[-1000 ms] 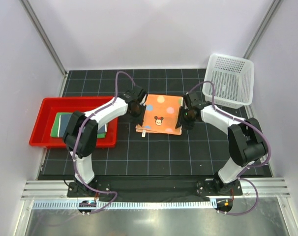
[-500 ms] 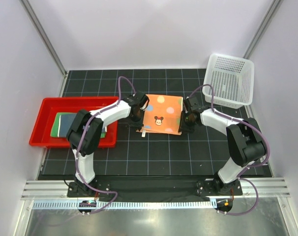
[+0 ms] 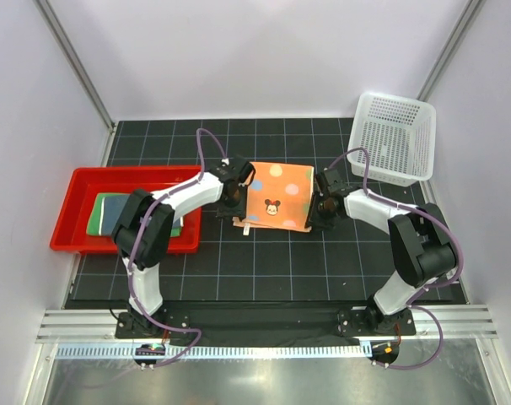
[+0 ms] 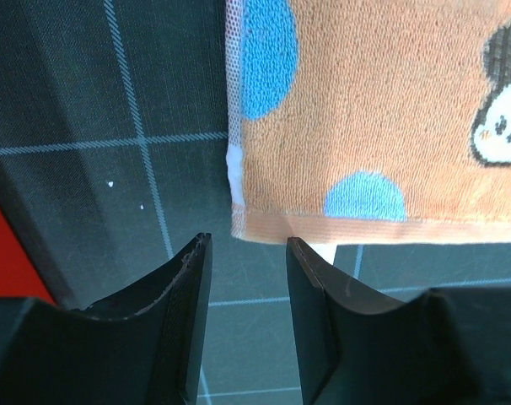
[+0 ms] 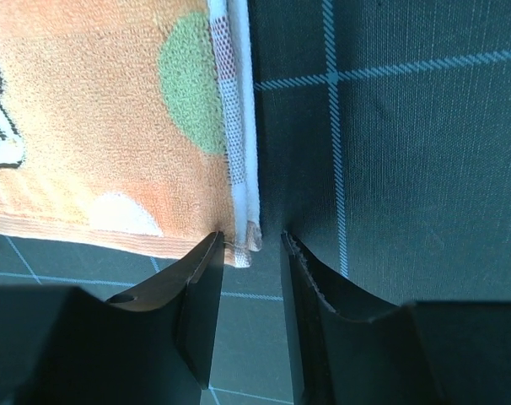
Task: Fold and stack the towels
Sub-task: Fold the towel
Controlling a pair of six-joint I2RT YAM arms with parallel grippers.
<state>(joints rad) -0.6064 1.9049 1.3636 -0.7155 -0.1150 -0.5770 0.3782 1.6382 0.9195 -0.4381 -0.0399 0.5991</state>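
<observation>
Orange towel (image 3: 277,196) lies flat between our two arms, one near corner at each set of fingers, nothing gripped.
Left gripper (image 4: 247,245): fingers released, and the corner is just ahead of the gap, off toward the right finger. The near hem runs crosswise to both. Right gripper (image 5: 250,239): fingers parted, with the corner hem already in the mouth, against the left finger. We judge the right arm nearer.

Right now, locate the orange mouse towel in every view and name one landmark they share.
Top external: orange towel lies near the centre of the picture.
Left wrist: upper right, its corner just above the left gripper.
Right wrist: upper left, its white-edged corner at the tips of the right gripper.
Shared landmark: the mouse print, at the right edge in left wrist, left edge in right wrist.
</observation>
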